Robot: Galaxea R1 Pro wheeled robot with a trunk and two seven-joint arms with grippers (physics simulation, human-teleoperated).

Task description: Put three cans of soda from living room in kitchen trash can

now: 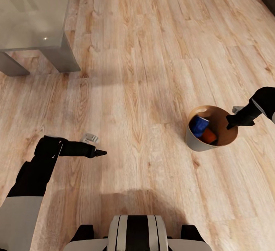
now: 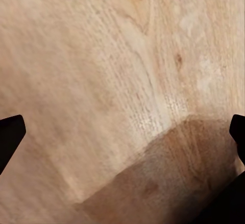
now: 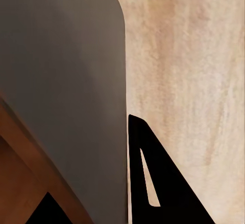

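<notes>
The wooden floor point(image 1: 152, 63) carries everything in the head view. A glass-topped coffee table point(image 1: 32, 12) stands at its far left corner on grey legs.

The tash can point(image 1: 198, 144) stands upright on the floor at the right side, well apart from the table. Its brown inside faces up and its pale outer wall shows at the near side. In the right wrist view the grey outer wall point(image 3: 66, 81) and the brown rim edge lie close to the camera.

The left arm point(image 1: 38, 167) reaches over the floor at the near left. The left gripper point(image 1: 100, 152) hangs above bare boards; in the left wrist view its two dark fingers point(image 2: 10, 137) stand far apart at opposite picture edges, with nothing between them.

The right gripper point(image 1: 230, 122) sits at the rim of the tash can, on the bin's right side. One dark finger point(image 3: 153, 178) lies outside the wall and another dark tip shows inside, so the jaws straddle the rim, closed on it.

Inside the bin lie a blue can of soda point(image 1: 199, 125) and an orange can of soda point(image 1: 209, 136), just beside each other.
</notes>
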